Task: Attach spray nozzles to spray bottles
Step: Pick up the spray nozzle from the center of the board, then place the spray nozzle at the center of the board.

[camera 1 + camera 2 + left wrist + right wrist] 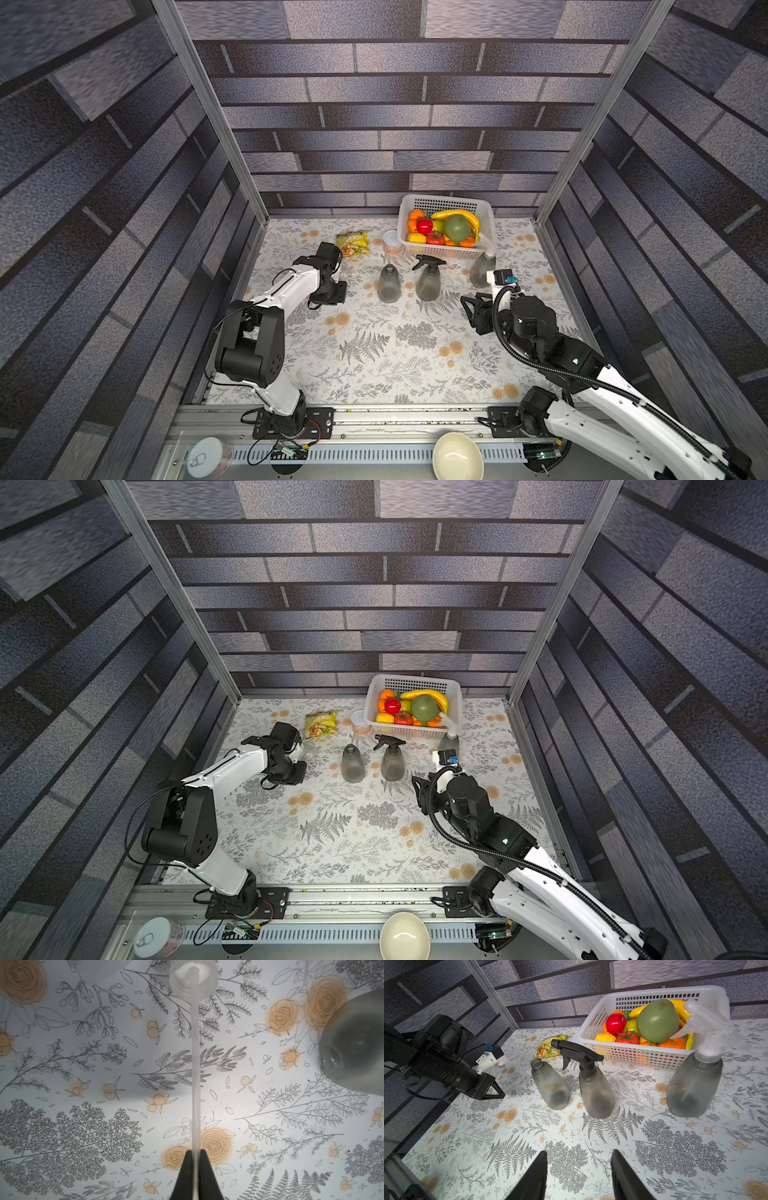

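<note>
Three smoky-grey spray bottles stand in a row. The leftmost bottle has an open neck. The middle bottle carries a black spray nozzle. The bottle at the right wears a clear nozzle. My left gripper is low over the cloth, left of the open bottle. It is shut on the thin dip tube of another clear nozzle. My right gripper is open and empty, in front of the bottles.
A white basket of toy fruit sits at the back, behind the bottles. A snack bag and a short pinkish can lie to its left. Past the front rail are a cream bowl and a tin.
</note>
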### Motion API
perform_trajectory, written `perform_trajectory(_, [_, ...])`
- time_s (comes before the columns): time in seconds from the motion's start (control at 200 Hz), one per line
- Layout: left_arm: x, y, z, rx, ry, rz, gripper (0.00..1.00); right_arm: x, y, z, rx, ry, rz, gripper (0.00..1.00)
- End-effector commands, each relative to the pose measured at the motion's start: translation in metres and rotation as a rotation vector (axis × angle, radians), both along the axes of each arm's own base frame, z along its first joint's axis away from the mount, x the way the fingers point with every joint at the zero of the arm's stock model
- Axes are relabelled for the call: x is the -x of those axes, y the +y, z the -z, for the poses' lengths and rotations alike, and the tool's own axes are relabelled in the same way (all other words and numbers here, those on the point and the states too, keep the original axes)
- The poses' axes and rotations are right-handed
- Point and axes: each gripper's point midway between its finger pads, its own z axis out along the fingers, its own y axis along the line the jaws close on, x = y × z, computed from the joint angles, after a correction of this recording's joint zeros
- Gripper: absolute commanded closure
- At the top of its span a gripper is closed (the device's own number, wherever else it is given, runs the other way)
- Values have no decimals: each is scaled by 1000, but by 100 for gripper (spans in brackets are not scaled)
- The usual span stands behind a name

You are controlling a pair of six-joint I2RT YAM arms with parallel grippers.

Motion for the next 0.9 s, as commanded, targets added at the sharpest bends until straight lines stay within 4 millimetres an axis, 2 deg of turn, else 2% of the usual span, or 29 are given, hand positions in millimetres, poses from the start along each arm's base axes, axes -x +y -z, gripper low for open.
perform_trajectory(0.0, [22, -2, -17, 5, -26, -68, 95, 1, 1, -7, -25, -10, -4, 50])
perform_trajectory(0.085, [45, -21, -35, 32, -99, -59, 94, 1, 1, -7, -21, -9, -3, 50])
perform_trajectory(0.2, [89, -42, -56, 73, -192, -40, 92, 0, 0, -5, -7, -3, 1, 50])
perform_trajectory(0.25, [110, -54, -57, 118, -209, -21, 92, 0, 0, -5, -2, -3, 2, 50])
perform_trajectory(0.346, [145, -66, -56, 134, -205, 30, 91, -1, 0, -6, 4, 0, 3, 50])
perform_trajectory(0.471, [175, -100, -53, 194, -202, 126, 90, -3, 4, -7, -2, 4, -2, 50])
perform_trajectory(0.576, [186, -136, -46, 232, -229, 195, 90, -4, 6, -5, -8, 15, 0, 50])
perform_trajectory(0.636, [189, -163, -42, 267, -236, 240, 90, -4, 5, -5, -8, 18, 6, 50])
perform_trajectory(0.731, [187, -193, -37, 285, -248, 310, 89, -3, 3, -5, -10, 24, 13, 50])
perform_trajectory(0.781, [186, -204, -33, 291, -246, 347, 88, -2, 2, -6, -11, 26, 17, 50])
perform_trajectory(0.897, [175, -215, -18, 307, -221, 354, 84, 0, -2, -8, -6, 30, 21, 50])
